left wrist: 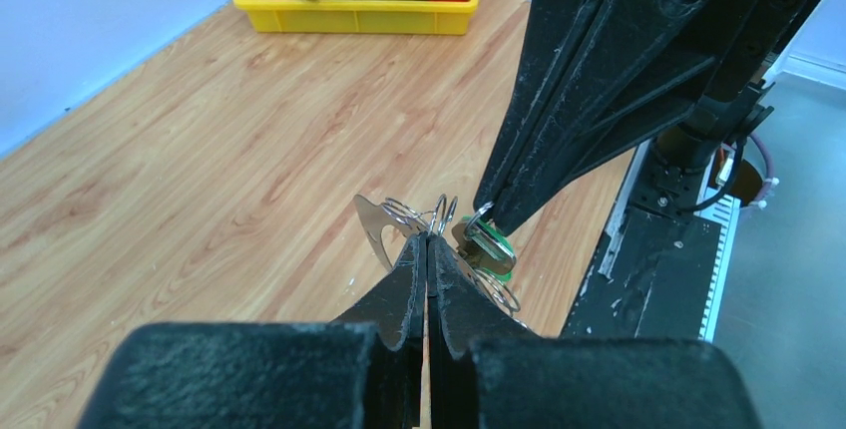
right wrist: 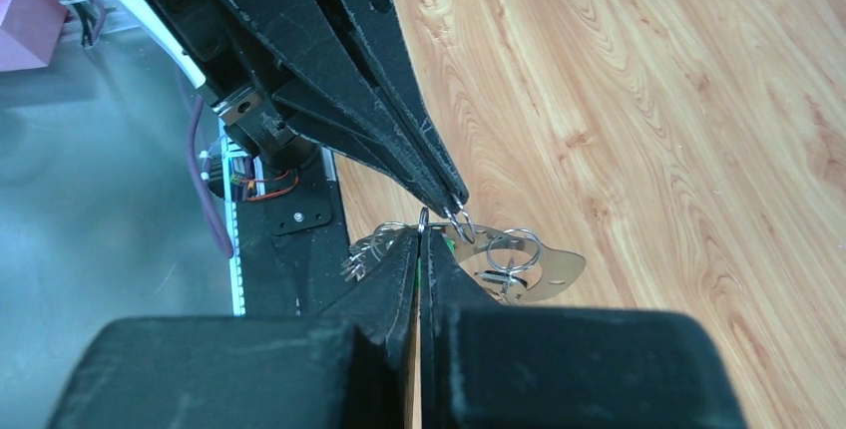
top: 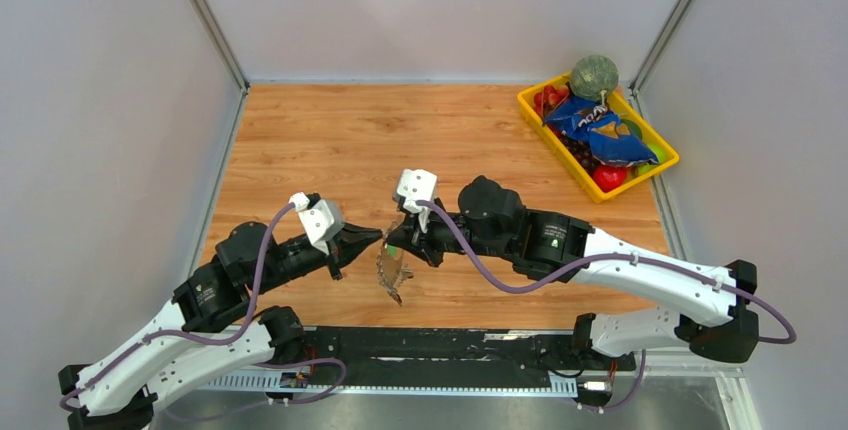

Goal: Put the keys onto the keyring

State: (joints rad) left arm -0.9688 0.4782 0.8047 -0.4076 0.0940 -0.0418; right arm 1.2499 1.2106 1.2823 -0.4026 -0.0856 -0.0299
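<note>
**A:** The keys [left wrist: 487, 240], where are they from your side?

**B:** Up off the wooden table [top: 330, 140], in the middle and towards its near edge, held between the two grippers. Far right there's a yellow tray [top: 640, 179] with a blue snack bag [top: 598, 130] and some fruit, well apart from all this.

**A:** And the arms?

**B:** Both reach in to the centre, tips just beside each other. The left gripper [left wrist: 429, 241] comes in from the left, jaws tight together on a thin wire loop. As far as I can make out, that loop is the keyring [top: 392, 272]. The right gripper [right wrist: 420, 237] comes in from the right, jaws pressed together too, clamped on the keys.

**A:** What hangs there?

**B:** A fringe of small silver keys dangles below the fingertips, clear of the wood. On the far side, a flat silver plate [right wrist: 547, 271] sticks out with small split rings through it.

**A:** Anything smaller?

**B:** The green tag [left wrist: 502, 249], tucked right against the right gripper's tips. Whether the bunch is threaded onto the hoop, I can't tell. The metal is too tangled.
</note>
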